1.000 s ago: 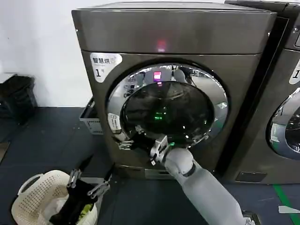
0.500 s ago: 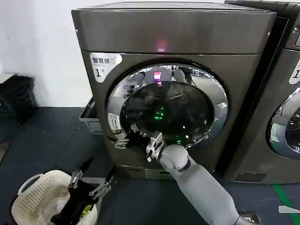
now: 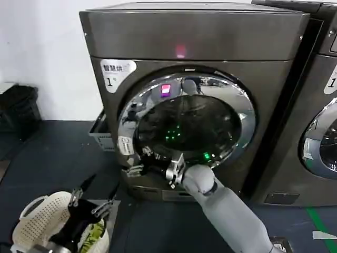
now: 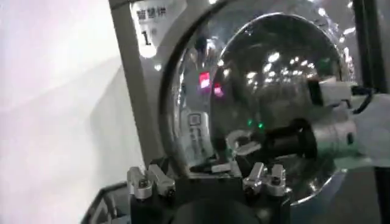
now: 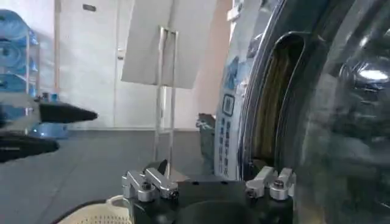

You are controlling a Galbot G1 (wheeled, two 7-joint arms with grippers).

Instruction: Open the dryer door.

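Since the earlier frame, the right gripper (image 3: 138, 162) has pulled the left edge of the dryer door (image 3: 184, 121) slightly out from the dryer (image 3: 253, 42). Its fingers are spread, hooked at the door's lower-left chrome rim; the glass centre lies just above and right of it. Low beside it, the left gripper (image 3: 93, 197) hangs spread over a white basket (image 3: 37, 221).

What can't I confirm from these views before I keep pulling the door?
- Right gripper hold: head view, its fingers are small against the door rim; contact unclear.
- Door latch: right wrist view, the rim edge hides it.
- Drum contents: dark reflective glass.
- Left gripper over the basket: hold unclear.
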